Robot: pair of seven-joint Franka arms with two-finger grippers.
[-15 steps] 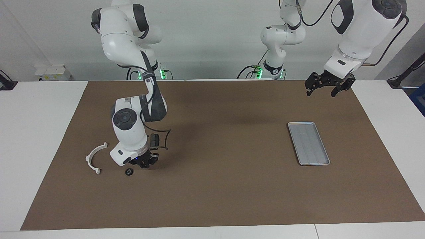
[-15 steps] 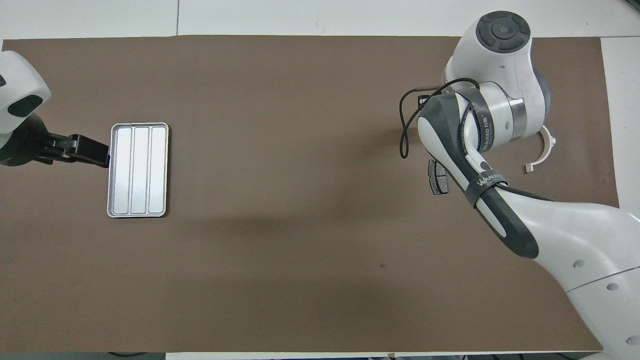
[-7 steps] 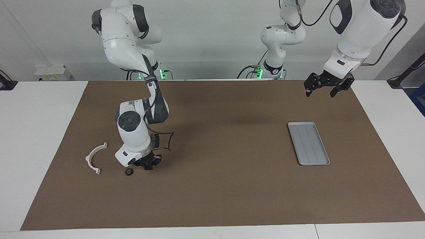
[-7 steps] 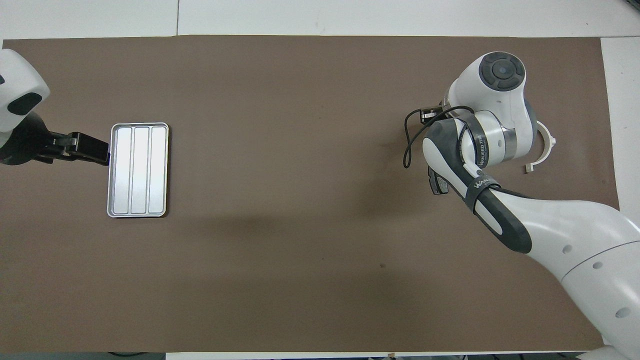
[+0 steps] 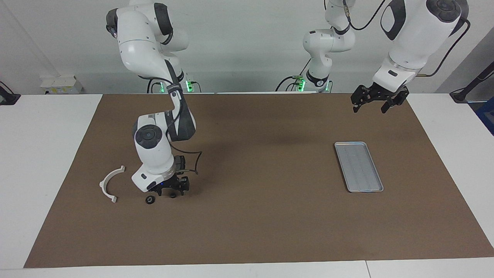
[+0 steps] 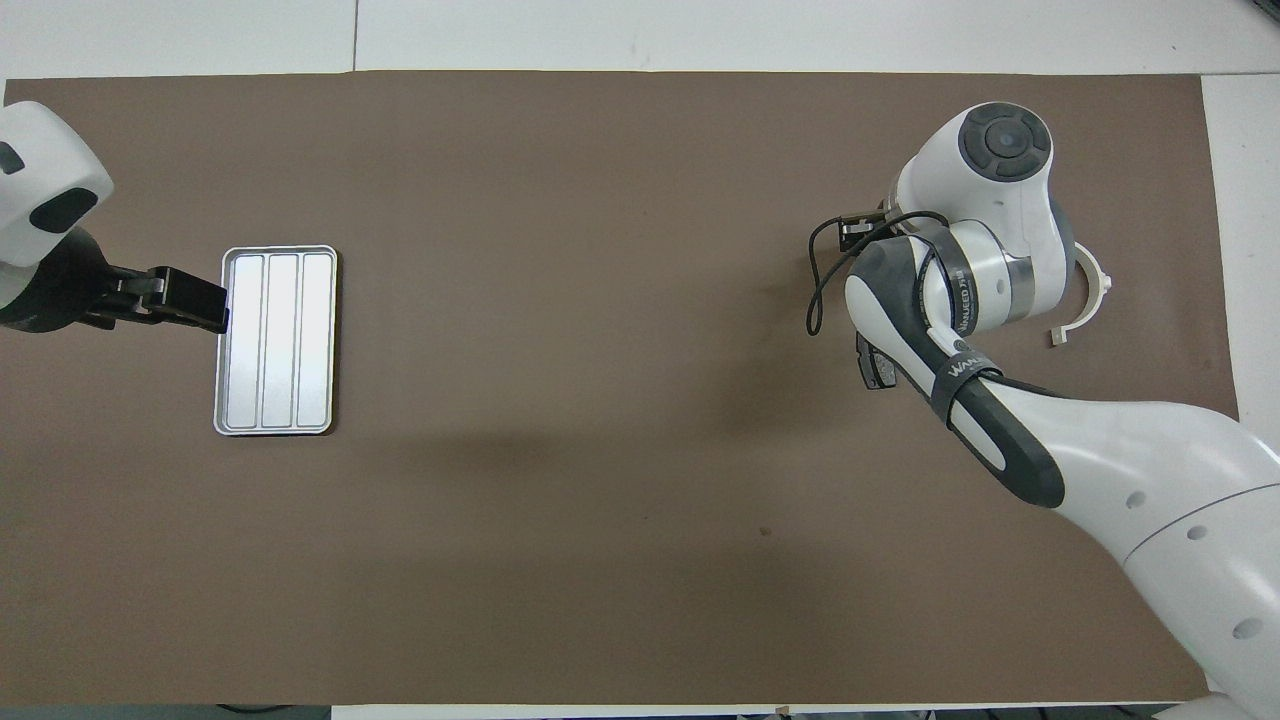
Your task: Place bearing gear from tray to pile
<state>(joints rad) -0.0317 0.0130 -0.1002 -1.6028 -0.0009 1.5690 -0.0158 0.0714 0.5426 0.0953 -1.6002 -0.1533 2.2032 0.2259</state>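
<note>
The silver tray [image 5: 359, 166] lies empty at the left arm's end of the mat; it also shows in the overhead view [image 6: 275, 340]. The pile is at the right arm's end: a white half-ring arc [image 5: 110, 183], a small black bearing gear [image 5: 150, 199] and a second small black gear [image 5: 173, 195]. My right gripper [image 5: 172, 190] hangs open just above that second gear. A dark brake-pad piece [image 6: 873, 365] shows partly under the right arm. My left gripper [image 5: 369, 108] is open and empty, raised over the mat near the tray.
The brown mat [image 5: 262, 216] covers the table, with white table top around it. The right arm's elbow and cable loop [image 5: 191, 164] hang low over the pile.
My right gripper has opened, leaving a small black gear lying under it. My left gripper has drifted slightly.
</note>
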